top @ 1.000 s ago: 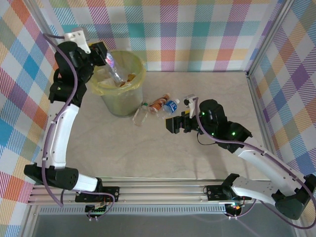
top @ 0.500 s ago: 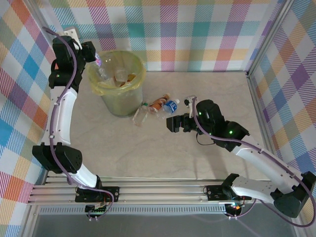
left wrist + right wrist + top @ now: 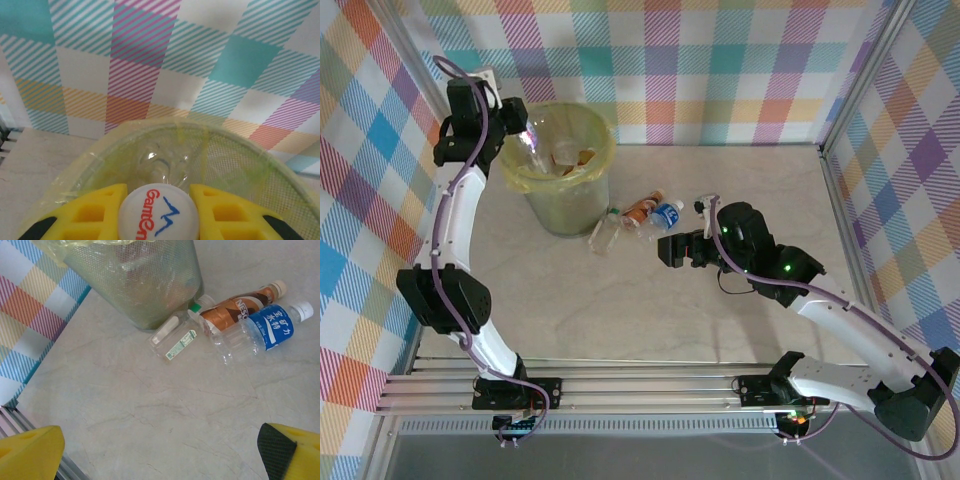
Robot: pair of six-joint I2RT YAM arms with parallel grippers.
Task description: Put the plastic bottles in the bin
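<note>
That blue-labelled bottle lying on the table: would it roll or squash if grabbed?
The blue-labelled bottle looks clear and empty, so it is probably light. Its dented body suggests thin walls that would give. Lying on its side, it may roll when nudged.

White-capped bottle (image 3: 157, 215), pale-green bin (image 3: 565, 205), plaid walls (image 3: 720, 60)

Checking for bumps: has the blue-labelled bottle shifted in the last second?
No. The blue-labelled bottle still lies at the same spot right of the bin.
</note>
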